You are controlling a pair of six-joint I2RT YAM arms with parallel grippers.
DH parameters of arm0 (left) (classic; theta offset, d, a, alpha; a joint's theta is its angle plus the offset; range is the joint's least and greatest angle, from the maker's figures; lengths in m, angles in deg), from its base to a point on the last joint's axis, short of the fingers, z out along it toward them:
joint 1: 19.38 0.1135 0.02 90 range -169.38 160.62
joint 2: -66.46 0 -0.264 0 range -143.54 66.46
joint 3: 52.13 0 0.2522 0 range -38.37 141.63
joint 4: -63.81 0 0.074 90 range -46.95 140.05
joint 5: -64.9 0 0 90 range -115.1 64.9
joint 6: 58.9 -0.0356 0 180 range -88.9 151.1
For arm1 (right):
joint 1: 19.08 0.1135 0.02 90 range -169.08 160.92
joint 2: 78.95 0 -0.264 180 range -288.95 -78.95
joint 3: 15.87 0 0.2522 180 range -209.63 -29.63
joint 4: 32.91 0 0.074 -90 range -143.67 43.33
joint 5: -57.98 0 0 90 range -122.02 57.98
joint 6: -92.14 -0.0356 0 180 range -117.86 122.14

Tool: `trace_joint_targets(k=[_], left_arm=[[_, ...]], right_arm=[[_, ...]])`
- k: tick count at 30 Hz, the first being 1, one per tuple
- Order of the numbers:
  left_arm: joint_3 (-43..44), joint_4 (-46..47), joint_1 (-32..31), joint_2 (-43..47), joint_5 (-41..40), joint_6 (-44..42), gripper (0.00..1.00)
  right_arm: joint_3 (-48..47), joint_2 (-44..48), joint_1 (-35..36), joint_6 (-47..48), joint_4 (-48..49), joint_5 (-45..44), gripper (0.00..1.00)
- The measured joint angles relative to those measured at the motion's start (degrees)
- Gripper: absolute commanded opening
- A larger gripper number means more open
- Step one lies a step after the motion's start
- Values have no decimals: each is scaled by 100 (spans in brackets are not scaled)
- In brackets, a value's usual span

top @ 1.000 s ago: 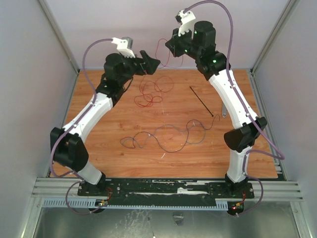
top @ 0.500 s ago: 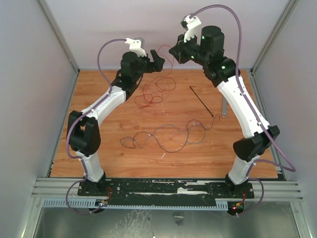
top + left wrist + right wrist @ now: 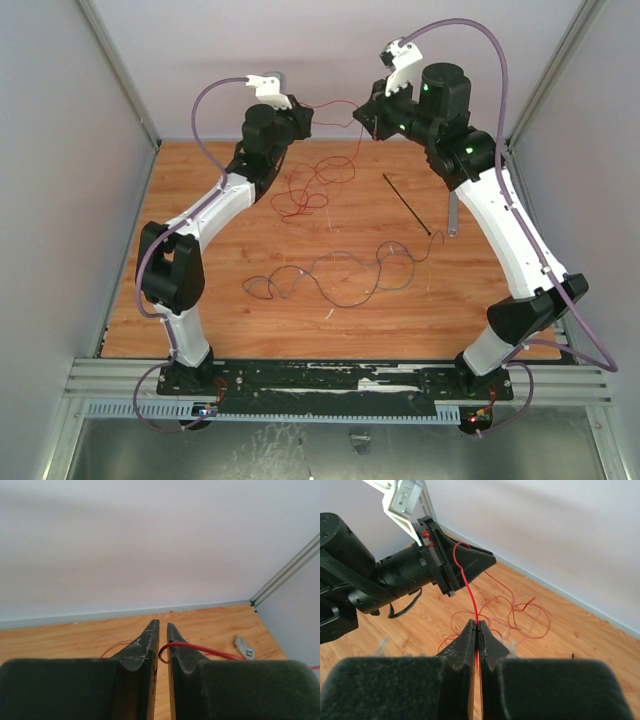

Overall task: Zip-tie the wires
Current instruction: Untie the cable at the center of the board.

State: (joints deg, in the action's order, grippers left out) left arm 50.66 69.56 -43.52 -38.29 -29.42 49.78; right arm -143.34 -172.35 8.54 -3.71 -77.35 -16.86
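The wires (image 3: pixel 469 592) held up high only in part.
The left gripper (image 3: pixel 161 624) and the right gripper (image 3: pixel 476 624) are each pinched tight on a red one, at the far side. The zip tie (image 3: pixel 407 204) lies on the counter (image 3: pixel 200 300), right.

We are logging plain white walls (image 3: pixel 320 50) standing behind the left claw (image 3: pixel 302 122) and right claw (image 3: pixel 362 119). An orange wood-grain tabletop (image 3: pixel 200 300) is lying below both. An aluminium corner post (image 3: pixel 287 569) is rising right of the left claw. Light is falling soft, even.
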Motion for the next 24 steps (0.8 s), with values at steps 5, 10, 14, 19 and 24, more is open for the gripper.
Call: trace_joint_targets(k=[5, 10, 14, 19, 24], left_arm=[[-190, 57, 118, 57, -28, -11, 0], [-332, -98, 216, 328, 186, -26, 0], [-9, -610, 337, 697, 306, -136, 0], [1178, -1331, 450, 1038, 398, -190, 0], [2153, -1836, 688, 1368, 450, 4, 0]], right_arm=[[79, 162, -35, -7, -168, -487, 0], [221, 190, -173, 4, -177, -730, 0], [533, 190, -258, 11, -61, -345, 26], [1333, 234, -267, -17, 435, 426, 84], [2855, 608, -258, -127, 1401, 765, 99]])
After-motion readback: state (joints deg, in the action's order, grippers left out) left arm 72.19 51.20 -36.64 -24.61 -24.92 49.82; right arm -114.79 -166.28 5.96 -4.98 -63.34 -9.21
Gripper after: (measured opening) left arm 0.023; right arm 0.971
